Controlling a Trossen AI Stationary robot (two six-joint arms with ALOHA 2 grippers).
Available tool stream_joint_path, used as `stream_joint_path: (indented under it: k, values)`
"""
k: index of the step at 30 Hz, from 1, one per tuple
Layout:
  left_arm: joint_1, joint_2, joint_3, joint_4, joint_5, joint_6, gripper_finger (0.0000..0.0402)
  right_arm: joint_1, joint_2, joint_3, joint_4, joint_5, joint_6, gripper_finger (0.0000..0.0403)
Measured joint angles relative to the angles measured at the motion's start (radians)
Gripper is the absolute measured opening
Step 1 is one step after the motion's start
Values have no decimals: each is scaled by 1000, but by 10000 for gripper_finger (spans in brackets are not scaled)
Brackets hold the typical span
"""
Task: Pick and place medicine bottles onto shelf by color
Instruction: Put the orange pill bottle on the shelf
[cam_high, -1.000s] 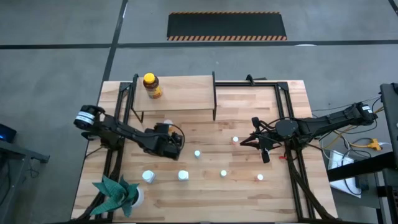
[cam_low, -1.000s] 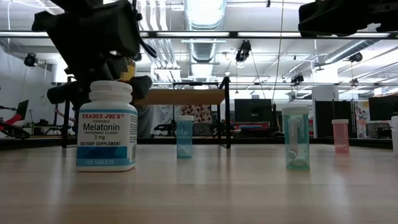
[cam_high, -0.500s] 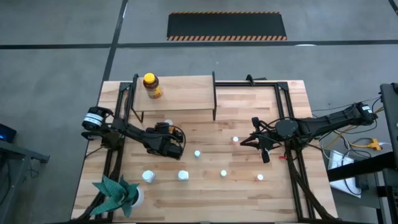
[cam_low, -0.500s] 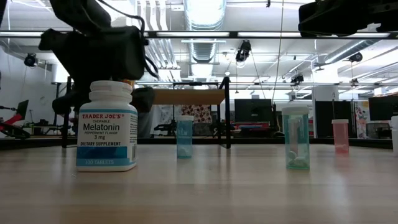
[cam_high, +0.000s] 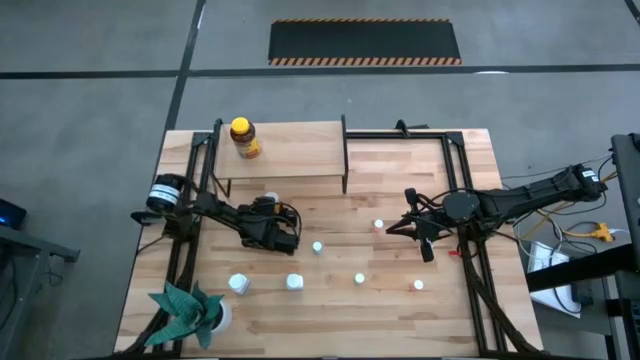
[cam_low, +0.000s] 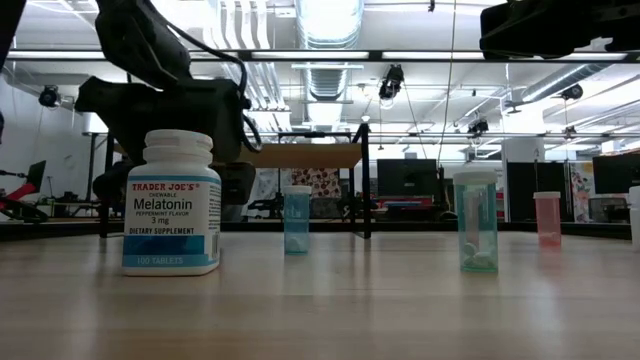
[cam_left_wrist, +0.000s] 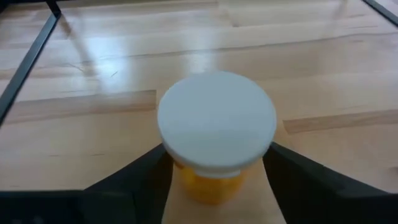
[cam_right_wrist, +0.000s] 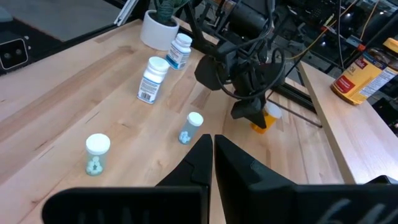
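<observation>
Left tool (cam_left_wrist: 214, 180) apart astride round-capped orange bottle (cam_left_wrist: 214, 140); right tool (cam_right_wrist: 211, 152) together.

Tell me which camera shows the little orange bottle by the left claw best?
The left wrist view: the orange bottle with its white cap fills the picture between the left gripper fingers. The right wrist view shows it small and distant; the high view shows little more than its cap, and the low view hides it behind the arm.
</observation>
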Motion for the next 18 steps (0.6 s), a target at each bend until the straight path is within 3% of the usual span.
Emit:
stream_joint_path:
  k: [8, 18]
  values:
    - [0, -2, 0, 0, 0, 3, 156, 0, 0, 0, 0, 0, -6, 9]
    - [-14, -40, 5, 0, 24, 56, 148, 0, 0, -1, -1, 0, -7, 9]
